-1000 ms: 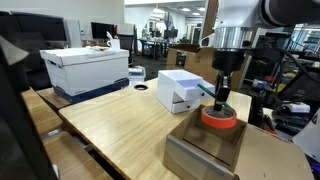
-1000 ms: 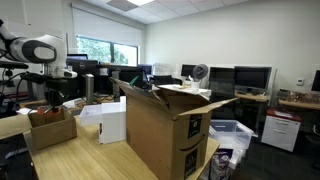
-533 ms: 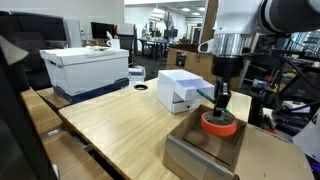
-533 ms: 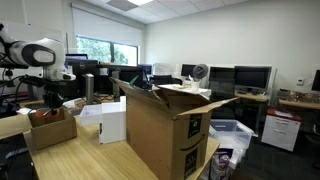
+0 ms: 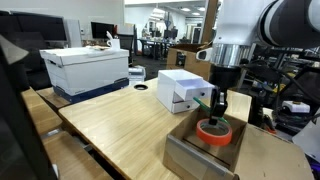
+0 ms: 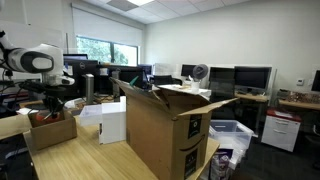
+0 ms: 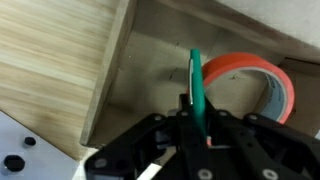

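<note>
Gripper (image 5: 216,108) hangs low over small open cardboard box (image 5: 190,155) at the corner of the wooden table (image 5: 110,125). Jaws nearly closed, pinching the near wall of an orange tape roll (image 7: 262,72). The roll sits at the box mouth, partly inside. A thin green edge (image 7: 197,85) shows at the pinch point, part of a green marker held between the jaws. White box (image 5: 180,90) is just beside.

The wooden tabletop (image 5: 105,125) carries a low carton (image 5: 200,152), a white box (image 5: 182,90) just beside it, a lidded bin (image 5: 85,68) and a tall carton (image 6: 165,130).
</note>
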Available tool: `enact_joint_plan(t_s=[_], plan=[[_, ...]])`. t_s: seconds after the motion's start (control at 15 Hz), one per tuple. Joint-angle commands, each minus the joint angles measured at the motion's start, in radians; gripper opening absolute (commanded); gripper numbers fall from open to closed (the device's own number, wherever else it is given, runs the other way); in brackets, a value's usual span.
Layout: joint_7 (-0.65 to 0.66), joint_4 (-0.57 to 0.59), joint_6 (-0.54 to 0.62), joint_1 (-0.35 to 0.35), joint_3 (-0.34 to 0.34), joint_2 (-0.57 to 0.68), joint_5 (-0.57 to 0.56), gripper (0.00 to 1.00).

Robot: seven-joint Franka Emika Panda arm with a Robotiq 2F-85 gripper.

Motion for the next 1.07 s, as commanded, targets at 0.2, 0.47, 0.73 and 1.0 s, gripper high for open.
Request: enact_joint_plan(t_s=[0.2,0.47,0.73,1.0], plan=[[-0.003,-0.059,0.132,0.035,0.033,0.049,0.095,0.05],[-0.006,-0.069,0.144,0.058,0.051,0.058,0.155,0.41],[0.004,-0.067,0.123,0.078,0.075,0.044,0.178,0.64],[0.022,-0.071,0.120,0.095,0.092,0.023,0.207,0.85]])
